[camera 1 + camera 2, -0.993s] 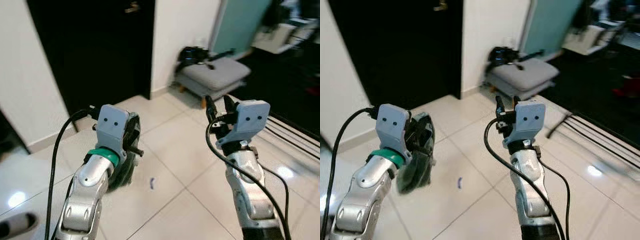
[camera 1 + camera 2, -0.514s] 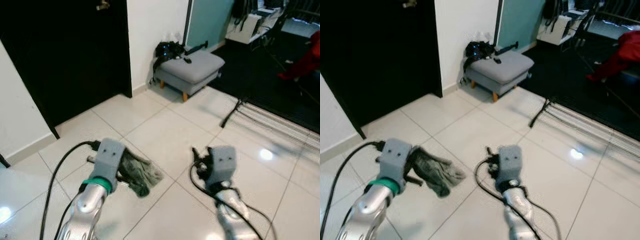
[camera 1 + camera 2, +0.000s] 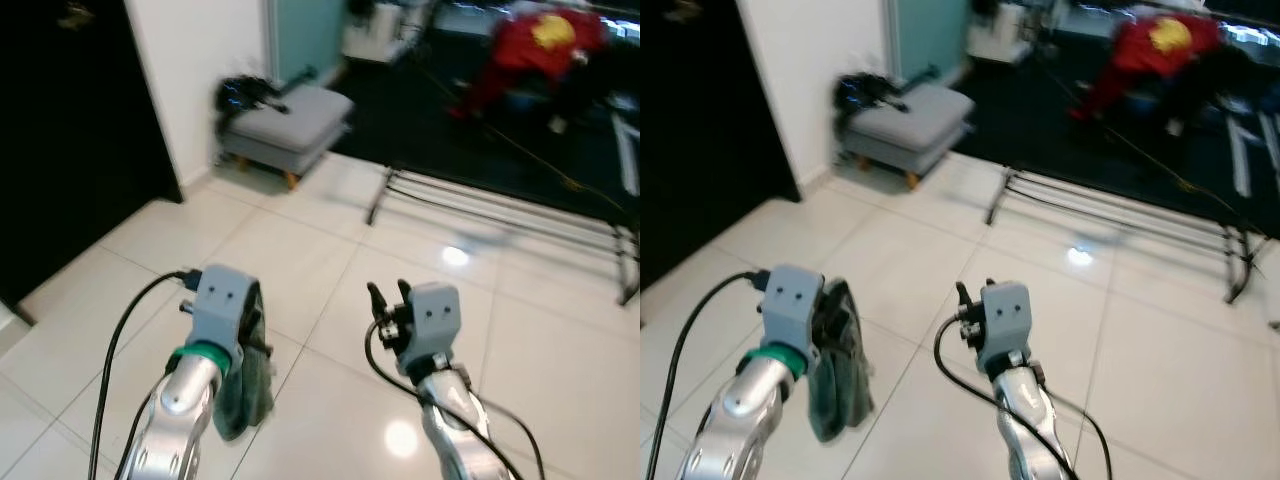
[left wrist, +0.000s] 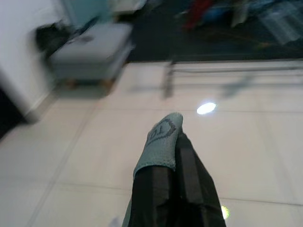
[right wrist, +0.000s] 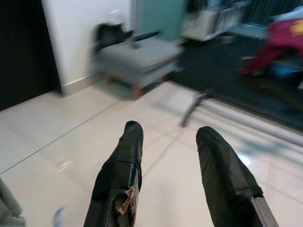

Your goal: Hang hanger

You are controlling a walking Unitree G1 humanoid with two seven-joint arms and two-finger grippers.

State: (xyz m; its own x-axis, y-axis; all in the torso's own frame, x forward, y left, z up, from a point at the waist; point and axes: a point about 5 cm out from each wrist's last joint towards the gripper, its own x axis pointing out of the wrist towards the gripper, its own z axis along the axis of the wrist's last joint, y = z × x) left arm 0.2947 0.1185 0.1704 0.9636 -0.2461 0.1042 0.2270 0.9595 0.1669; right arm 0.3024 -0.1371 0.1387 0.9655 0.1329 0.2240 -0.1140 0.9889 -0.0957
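Green cloth (image 3: pixel 838 385) hangs from left gripper (image 4: pixel 173 142), fingers pinched tight on it, held above white tile floor (image 3: pixel 330 250); looks like a sock or small garment, too blurred to say. Right gripper (image 5: pixel 168 137) beside it, fingers spread apart w/ nothing between. Ahead: black drying rack (image 3: pixel 500 205) low on floor, grey footstool (image 3: pixel 285 118) by wall, red garment (image 3: pixel 545 35) further back.

Open white tile floor (image 3: pixel 300 250) lies ahead of both end effectors, bounded at far left by a grey footstool (image 3: pixel 285 118) against the white wall (image 3: pixel 195 70), at left by a dark doorway (image 3: pixel 60 130), and at far right by a low black rack (image 3: pixel 500 205) across the path.
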